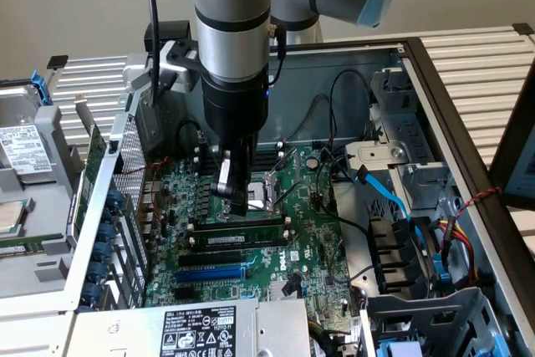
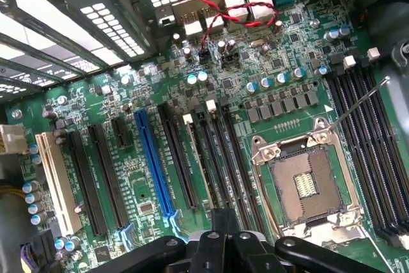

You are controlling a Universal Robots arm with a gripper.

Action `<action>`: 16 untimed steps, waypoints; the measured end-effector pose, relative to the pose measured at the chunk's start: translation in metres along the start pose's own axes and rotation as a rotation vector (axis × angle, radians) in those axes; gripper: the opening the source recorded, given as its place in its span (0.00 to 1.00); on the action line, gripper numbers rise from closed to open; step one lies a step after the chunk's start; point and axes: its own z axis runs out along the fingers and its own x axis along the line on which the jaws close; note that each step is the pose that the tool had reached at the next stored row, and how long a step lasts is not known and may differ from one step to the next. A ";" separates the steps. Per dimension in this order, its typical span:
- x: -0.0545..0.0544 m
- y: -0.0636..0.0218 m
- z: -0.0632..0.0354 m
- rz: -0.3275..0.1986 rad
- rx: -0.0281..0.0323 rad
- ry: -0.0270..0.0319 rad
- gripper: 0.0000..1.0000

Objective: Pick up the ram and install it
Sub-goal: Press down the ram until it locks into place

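One stick of ram (image 1: pixel 241 235) is what this job turns on. In the exterior view it lies lengthwise along the black memory slots (image 1: pixel 219 254) on the green board (image 1: pixel 313 244), at six o'clock from my gripper (image 1: pixel 236 198). I judge the pick-up done and the stick brought to its slot. I cannot tell whether it is pressed fully home. My gripper hangs just above the stick's middle, with the processor socket (image 1: pixel 269 191) at about two o'clock from it. I cannot tell how wide it stands or whether it touches the stick.

In the wrist view, my gripper (image 2: pixel 220 244) points down at the slots between the blue slot (image 2: pixel 153 164) and the processor socket (image 2: pixel 307 187). A thin pale edge along one black slot looks like the ram (image 2: pixel 197 167) seen edge-on.
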 end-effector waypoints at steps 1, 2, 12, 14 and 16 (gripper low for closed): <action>0.000 0.0000 0.0001 0.012 0.0000 -0.0001 0.10; 0.000 0.0000 0.0001 0.024 0.0000 0.0000 0.10; 0.000 0.0000 0.0001 0.152 -0.0008 -0.0009 0.10; 0.000 0.0000 0.0001 0.177 -0.0010 -0.0013 0.10; 0.000 0.0000 0.0001 0.203 -0.0013 -0.0017 0.10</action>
